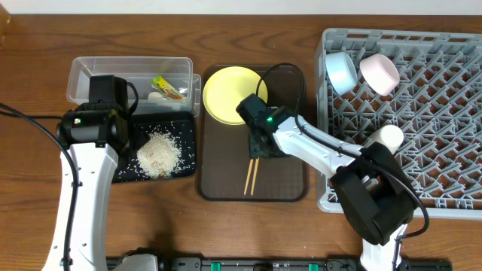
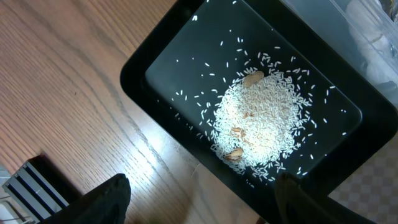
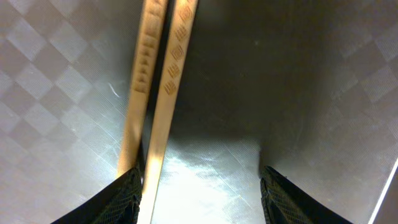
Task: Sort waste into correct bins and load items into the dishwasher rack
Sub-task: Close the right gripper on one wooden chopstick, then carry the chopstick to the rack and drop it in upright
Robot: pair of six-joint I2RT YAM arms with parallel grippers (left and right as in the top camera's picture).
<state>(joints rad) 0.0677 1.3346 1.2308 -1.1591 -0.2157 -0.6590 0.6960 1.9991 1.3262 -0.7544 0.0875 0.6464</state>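
Two wooden chopsticks lie side by side on the dark brown serving tray; in the right wrist view they run past the left finger. My right gripper is open and low over the tray, just right of the chopsticks. The yellow plate sits at the tray's far end. Rice scraps are piled in the black tray. The snack wrapper lies in the clear tub. My left gripper is open, above the black tray's edge. A blue bowl and pale cup sit in the grey rack.
The rack fills the right side of the table. The clear tub and black tray sit together at the left, beside the serving tray. Bare wooden table lies along the far edge and at the front left.
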